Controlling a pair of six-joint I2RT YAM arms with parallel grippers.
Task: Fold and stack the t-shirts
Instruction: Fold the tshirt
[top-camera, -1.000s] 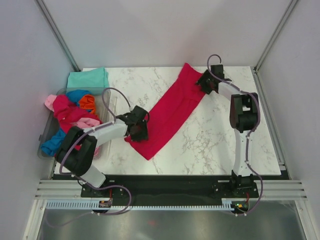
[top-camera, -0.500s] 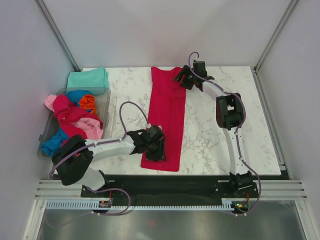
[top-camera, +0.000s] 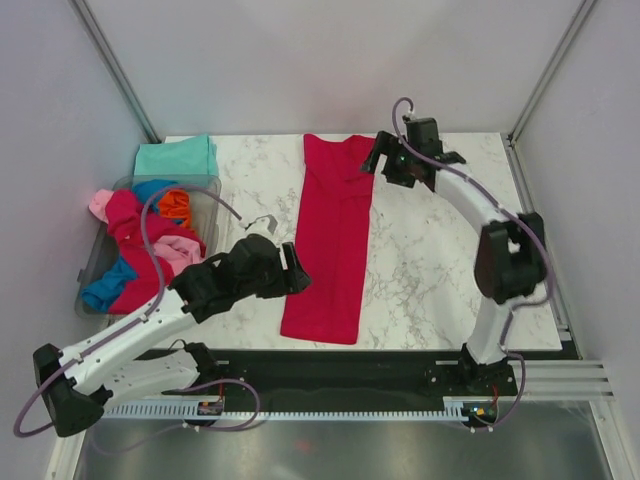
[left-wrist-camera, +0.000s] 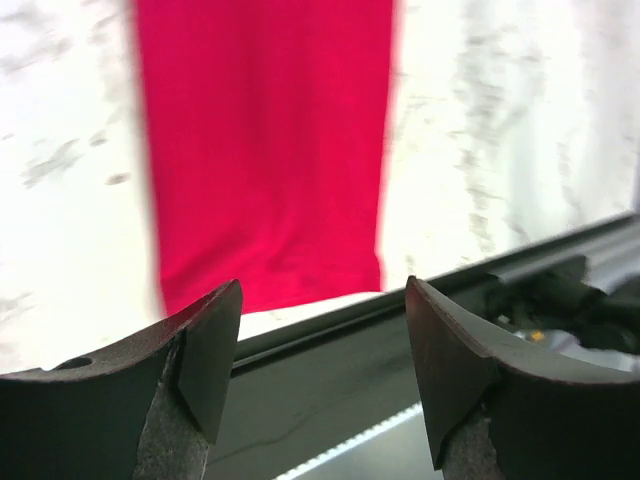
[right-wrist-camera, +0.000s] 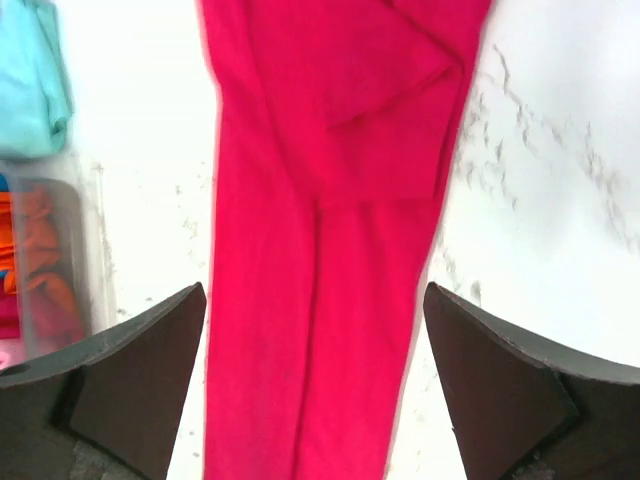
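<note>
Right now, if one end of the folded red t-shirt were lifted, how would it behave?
Probably floppy: the red t-shirt lies flat as a thin creased strip, so a lifted end would likely sag and its folds fall open. Pushed across the marble table, it would probably bunch rather than slide whole.

Bright, even, diffuse light fills the overhead view, and the arms cast only faint, soft shadows on the white marbled tabletop (top-camera: 440, 260). Both wrist views are overexposed: the marble burns out nearly to blank white on either side of the jaws. Beyond the left gripper (left-wrist-camera: 322, 285) the long crimson-red cloth shirt (left-wrist-camera: 265, 150) shows smeared, motion-blurred edges. Ahead of the right gripper (right-wrist-camera: 314, 288) its folds read clearly, while the mint-teal cloth shirt (right-wrist-camera: 30, 80) far off to one side looks pale and soft.
</note>
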